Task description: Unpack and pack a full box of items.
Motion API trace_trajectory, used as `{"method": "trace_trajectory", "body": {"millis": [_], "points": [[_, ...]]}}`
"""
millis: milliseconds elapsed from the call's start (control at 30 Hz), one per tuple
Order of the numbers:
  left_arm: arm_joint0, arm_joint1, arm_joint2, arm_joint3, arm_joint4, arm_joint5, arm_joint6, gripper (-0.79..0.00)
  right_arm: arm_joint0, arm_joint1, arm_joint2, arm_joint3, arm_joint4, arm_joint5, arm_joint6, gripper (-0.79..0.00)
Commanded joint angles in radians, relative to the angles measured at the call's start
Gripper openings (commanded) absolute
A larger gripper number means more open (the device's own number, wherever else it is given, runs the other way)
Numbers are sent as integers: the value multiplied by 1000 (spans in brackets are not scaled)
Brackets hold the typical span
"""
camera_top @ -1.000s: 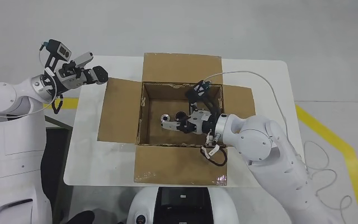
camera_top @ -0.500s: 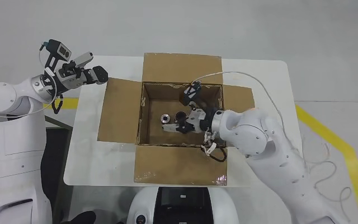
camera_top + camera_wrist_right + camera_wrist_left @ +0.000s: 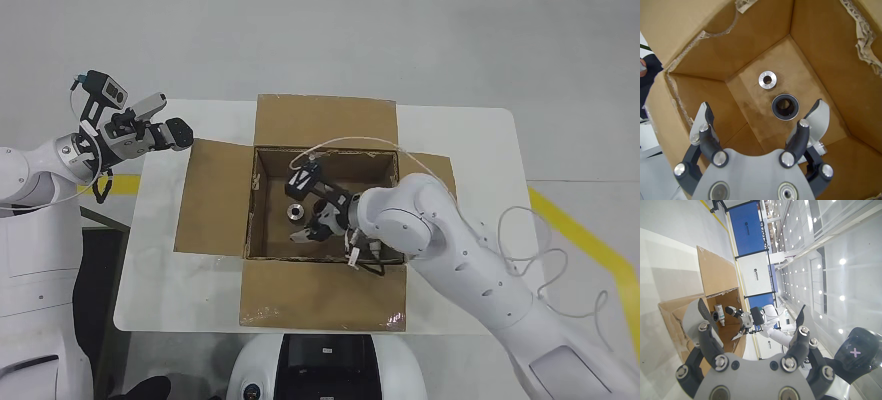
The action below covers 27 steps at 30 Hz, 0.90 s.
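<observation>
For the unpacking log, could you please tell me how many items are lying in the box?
3: a silver ring mid-floor, a black ring beside it, a white bottle by the right gripper; more may be hidden.

In the left wrist view I made out two pale cross marks on a black rounded housing (image 3: 855, 351). In the hall behind, a blue panel (image 3: 745, 232) carried dark lettering and a white panel (image 3: 755, 275) next to it carried dark lettering, both brand print. The bottle (image 3: 719, 311) inside the box (image 3: 719, 275) bore a label too small for me to read.
</observation>
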Motion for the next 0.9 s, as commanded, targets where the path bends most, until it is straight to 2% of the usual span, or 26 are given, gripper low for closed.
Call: {"method": "trace_trajectory", "body": {"millis": [0,333,867], "points": [[0,0,0,0,0,0,0,0,6,-3,-12,12,-23,-3,8,0],[0,0,0,0,0,0,0,0,36,-20,-54,101,-101,22,20,0],[0,0,0,0,0,0,0,0,48,-46,-74,205,-104,19,-3,0]]}}
